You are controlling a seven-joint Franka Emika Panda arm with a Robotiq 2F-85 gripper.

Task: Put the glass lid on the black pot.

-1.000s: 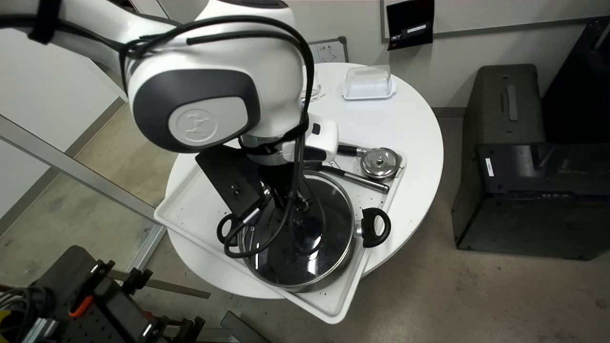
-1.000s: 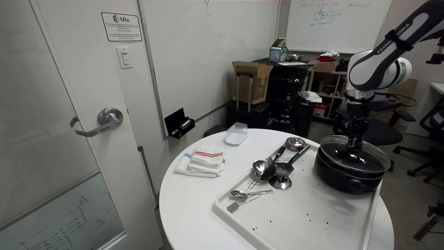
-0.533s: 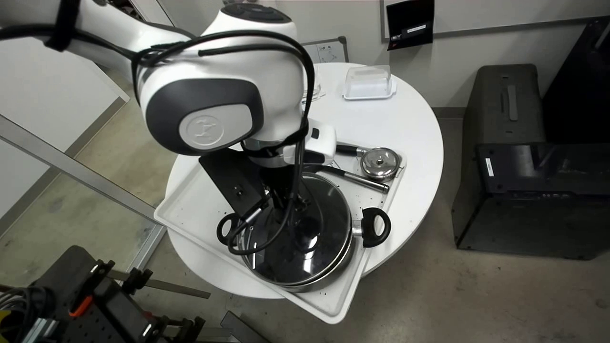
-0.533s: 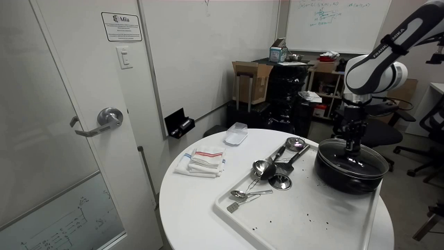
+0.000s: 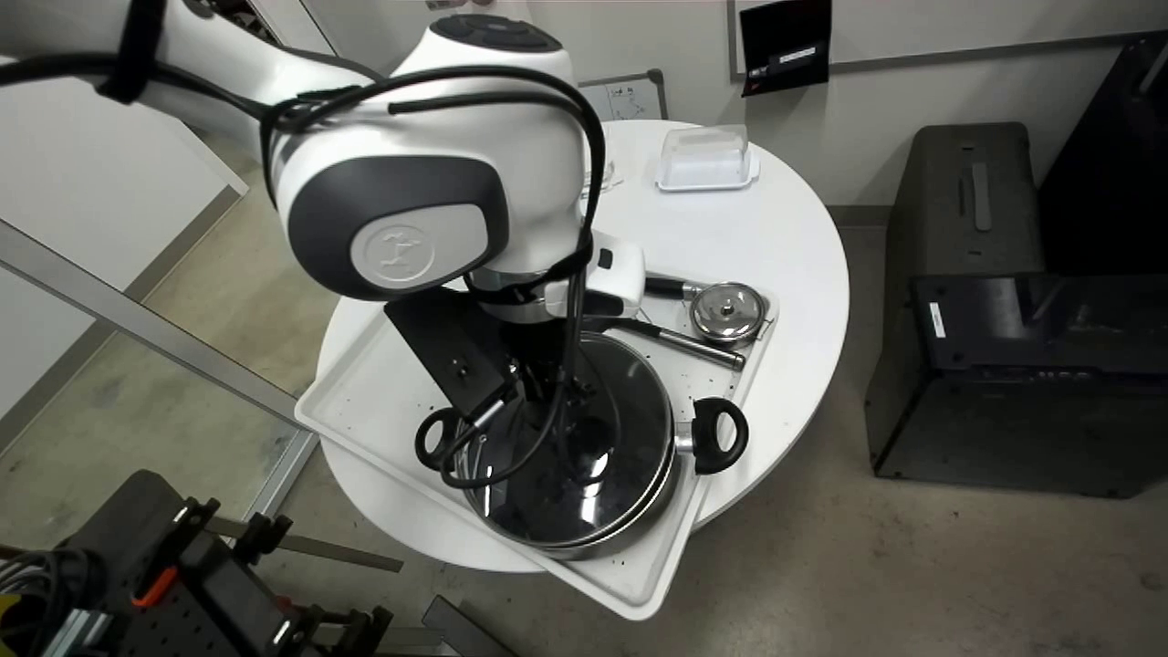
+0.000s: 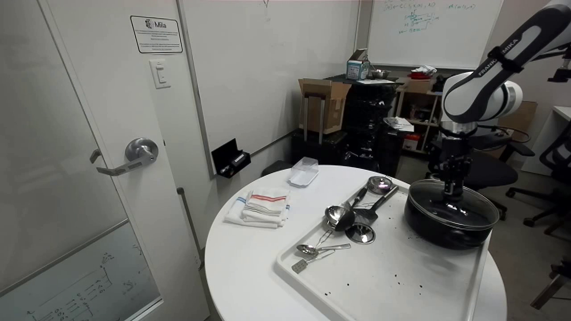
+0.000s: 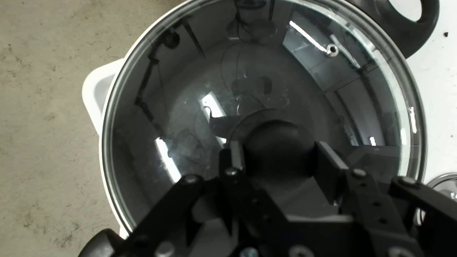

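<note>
The glass lid (image 6: pixel 475 211) lies over the black pot (image 6: pixel 426 227); both also show in the other exterior picture, as lid (image 5: pixel 630 401) and pot (image 5: pixel 643 534). There the lid's rim looks slightly shifted from the pot's rim; I cannot tell whether it is fully seated. My gripper (image 6: pixel 453 191) points down at a slight tilt at the lid's centre. In the wrist view my gripper (image 7: pixel 280 160) has its fingers on both sides of the dark round knob, which fills the gap. The lid (image 7: pixel 185 89) spans most of that view, with a black pot handle (image 7: pixel 403 26) beyond its rim.
The pot stands on a white tray (image 6: pixel 379 285) on a round white table (image 6: pixel 241 272). Beside it lie a black spatula (image 6: pixel 368 214), steel bowls (image 6: pixel 337 215), a small steel pot (image 5: pixel 727 312) and small utensils (image 6: pixel 308 249). Folded towels (image 6: pixel 263 207) and a clear container (image 6: pixel 304 171) stand farther off.
My gripper and the lid have moved down and slightly sideways; the raised lid has come down over the pot's rim. Over the last half second there is almost no motion.
</note>
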